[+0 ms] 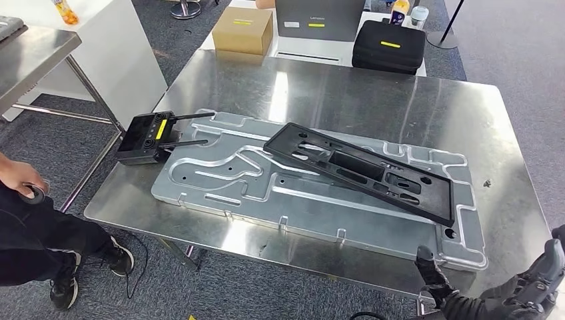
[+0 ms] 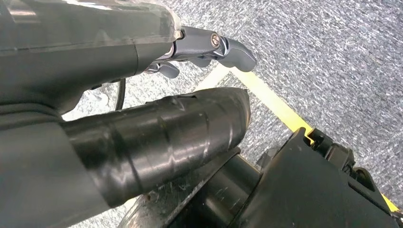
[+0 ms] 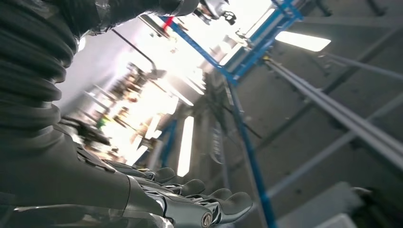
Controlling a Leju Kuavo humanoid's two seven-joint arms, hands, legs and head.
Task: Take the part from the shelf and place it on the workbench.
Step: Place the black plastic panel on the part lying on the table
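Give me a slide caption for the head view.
Black frame lying across a metal plate on the steel workbench, right robot hand at its near edge.

One black part [image 1: 363, 170], one aluminium plate [image 1: 226, 180], one controller [image 1: 145, 138], one cardboard box [image 1: 243, 29], one black case [image 1: 388, 45].

Left hand [image 2: 157, 85] empty, fingers apart, above grey carpet [image 2: 332, 57] with yellow floor tape [image 2: 271, 97].

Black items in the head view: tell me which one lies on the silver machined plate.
The long black plastic frame lies diagonally across the silver machined plate. The black handheld controller sits on the table beside the plate; the black case sits beyond the table.
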